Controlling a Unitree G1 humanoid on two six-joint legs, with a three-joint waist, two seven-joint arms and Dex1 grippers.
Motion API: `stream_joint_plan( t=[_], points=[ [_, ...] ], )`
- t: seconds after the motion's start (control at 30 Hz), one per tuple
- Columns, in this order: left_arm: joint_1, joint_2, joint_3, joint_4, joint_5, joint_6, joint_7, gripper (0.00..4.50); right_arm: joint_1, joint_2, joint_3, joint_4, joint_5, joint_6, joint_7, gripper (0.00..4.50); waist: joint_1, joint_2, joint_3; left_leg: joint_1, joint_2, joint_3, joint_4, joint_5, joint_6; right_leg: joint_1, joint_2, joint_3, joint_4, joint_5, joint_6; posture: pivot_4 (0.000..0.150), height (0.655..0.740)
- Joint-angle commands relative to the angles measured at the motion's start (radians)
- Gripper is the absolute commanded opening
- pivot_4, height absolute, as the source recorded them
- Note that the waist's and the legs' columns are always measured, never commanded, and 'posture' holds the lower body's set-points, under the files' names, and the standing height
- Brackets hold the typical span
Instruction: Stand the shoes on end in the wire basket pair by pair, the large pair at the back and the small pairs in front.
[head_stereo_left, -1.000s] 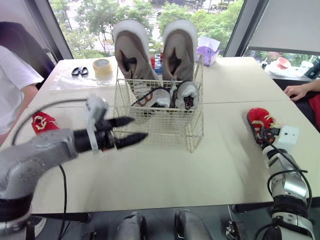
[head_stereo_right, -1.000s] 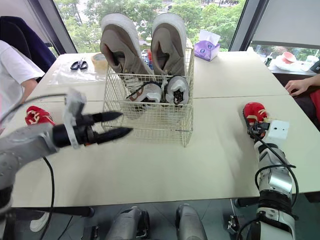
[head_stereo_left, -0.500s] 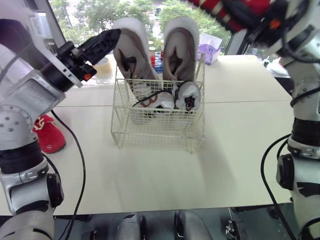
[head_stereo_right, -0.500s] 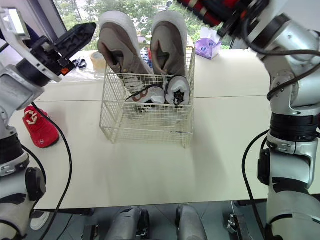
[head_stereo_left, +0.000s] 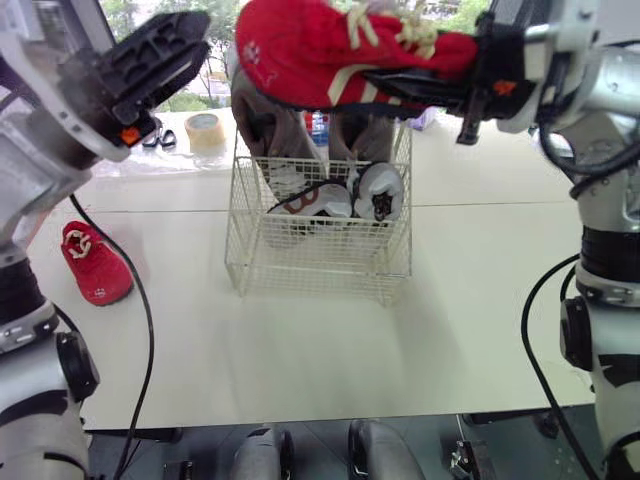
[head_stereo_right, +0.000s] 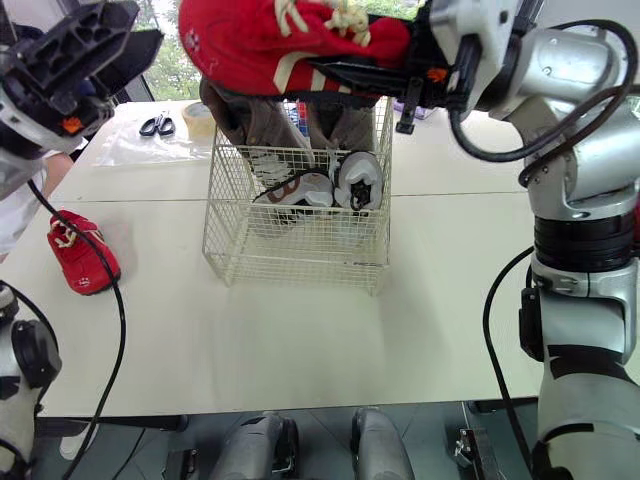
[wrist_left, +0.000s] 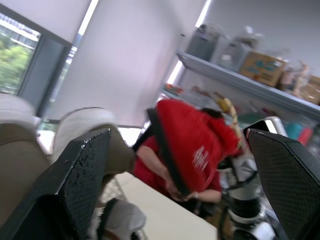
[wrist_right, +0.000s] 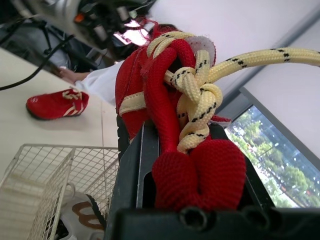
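Right pincer (head_stereo_right: 345, 78) grips a red cream-laced shoe (head_stereo_left: 310, 40), its white logo unreadable, high by the white wire basket (head_stereo_left: 320, 250); left pincer (head_stereo_left: 170, 45) gapes.

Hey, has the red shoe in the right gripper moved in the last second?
Yes. The red shoe was on the table right of the basket; now the right gripper holds it raised, leftward, above the basket.

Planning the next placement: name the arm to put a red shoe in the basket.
Right: the right tool grips a red shoe above the wire basket; the left tool is open, empty.
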Motion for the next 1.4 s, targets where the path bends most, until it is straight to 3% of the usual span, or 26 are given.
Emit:
stream_joint_plan(
  t=[0.03,0.07,0.17,0.37,0.43,0.57,0.6,0.63,0.8,0.93,1.07,1.17,1.27,1.4],
  points=[
    [-0.057,0.003,-0.045,0.047,0.041,0.049,-0.08,4.5,-0.037,0.009,-0.014,-0.04,-0.023,-0.048,0.008,0.63,0.0,0.0,0.0,0.0,0.0,0.0,0.0,0.0,0.0,0.0,0.0,0.0,0.0,0.0,0.0,0.15,0.74],
    [-0.067,0.001,-0.059,0.058,0.056,0.062,-0.1,4.5,-0.036,0.012,-0.013,-0.044,-0.031,-0.058,0.01,0.63,0.0,0.0,0.0,0.0,0.0,0.0,0.0,0.0,0.0,0.0,0.0,0.0,0.0,0.0,0.0,0.15,0.74],
    [-0.104,-0.018,-0.077,0.103,0.098,0.072,-0.143,3.67,-0.025,0.013,-0.013,-0.063,-0.041,-0.066,0.009,0.61,0.0,0.0,0.0,0.0,0.0,0.0,0.0,0.0,0.0,0.0,0.0,0.0,0.0,0.0,0.0,0.15,0.74],
    [-0.142,-0.038,-0.074,0.135,0.138,0.099,-0.185,0.71,-0.015,0.012,-0.019,-0.097,-0.054,-0.061,0.0,0.61,-0.002,0.0,0.0,0.0,0.0,0.0,0.0,0.0,-0.001,0.0,0.0,0.0,0.0,0.0,0.0,0.15,0.74],
    [-0.147,-0.052,-0.068,0.13,0.139,0.104,-0.179,0.22,-0.009,0.011,-0.019,-0.107,-0.058,-0.058,-0.003,0.61,-0.002,0.0,0.0,0.0,0.001,0.0,0.0,0.001,-0.001,0.0,0.0,0.0,0.0,0.0,0.0,0.15,0.74],
    [-0.135,-0.084,-0.039,0.11,0.128,0.086,-0.137,0.22,0.0,0.013,-0.016,-0.1,-0.081,-0.057,-0.021,0.61,-0.001,0.0,0.0,0.0,0.001,0.0,0.0,0.001,-0.001,0.0,0.0,0.0,0.0,0.0,0.0,0.15,0.74],
    [-0.132,-0.09,-0.031,0.108,0.125,0.082,-0.127,0.23,0.0,0.013,-0.015,-0.096,-0.087,-0.059,-0.025,1.51,-0.001,0.0,0.0,0.0,0.001,0.0,0.0,0.001,-0.001,0.0,0.0,0.0,0.0,0.0,0.0,0.15,0.74],
    [-0.128,-0.096,-0.02,0.104,0.119,0.078,-0.113,0.23,0.004,0.01,-0.015,-0.094,-0.09,-0.056,-0.024,1.83,-0.001,0.0,0.0,0.0,0.001,0.0,0.0,0.001,-0.001,0.0,0.0,0.0,0.0,0.0,0.0,0.15,0.74],
    [-0.059,-0.149,0.096,0.042,0.031,-0.001,0.053,0.23,0.057,0.01,-0.12,-0.103,-0.029,0.079,-0.15,4.48,-0.001,0.0,0.0,0.0,0.001,0.0,0.0,0.001,-0.001,0.0,-0.001,0.0,0.001,0.0,0.0,0.15,0.74],
    [0.002,-0.187,0.148,-0.046,-0.035,-0.075,0.162,0.23,0.145,0.06,-0.296,-0.139,0.113,0.286,-0.365,4.48,0.001,0.0,0.0,0.0,0.001,0.0,0.0,0.001,-0.001,-0.001,-0.002,0.0,0.002,0.0,0.0,0.15,0.74],
    [0.02,-0.332,0.145,-0.157,0.008,-0.243,0.232,0.23,0.283,0.273,-0.525,-0.246,0.599,0.475,-0.701,4.48,0.014,-0.002,-0.001,0.001,0.001,-0.002,-0.001,0.001,-0.002,0.002,-0.002,0.0,0.0,0.0,-0.001,0.15,0.74],
    [0.024,-0.467,0.097,-0.227,0.069,-0.351,0.256,0.23,0.283,0.476,-0.52,-0.3,0.861,0.435,-0.938,4.48,0.016,-0.001,0.0,0.003,0.001,0.0,-0.001,0.001,-0.002,0.003,-0.002,0.0,0.001,0.001,-0.002,0.15,0.74],
    [0.039,-0.559,0.046,-0.261,0.142,-0.424,0.258,0.23,0.267,0.575,-0.468,-0.325,0.949,0.402,-1.054,4.48,0.017,-0.001,0.0,0.003,0.001,0.0,-0.001,0.001,-0.001,0.002,0.0,0.0,0.001,0.001,-0.002,0.15,0.74],
    [0.089,-0.628,-0.03,-0.292,0.169,-0.431,0.243,0.23,0.257,0.62,-0.394,-0.334,0.939,0.36,-1.098,4.48,0.016,-0.001,0.0,0.003,0.001,0.0,-0.001,-0.002,0.005,0.003,0.001,0.0,0.001,0.001,-0.002,0.15,0.74]
  ],
)
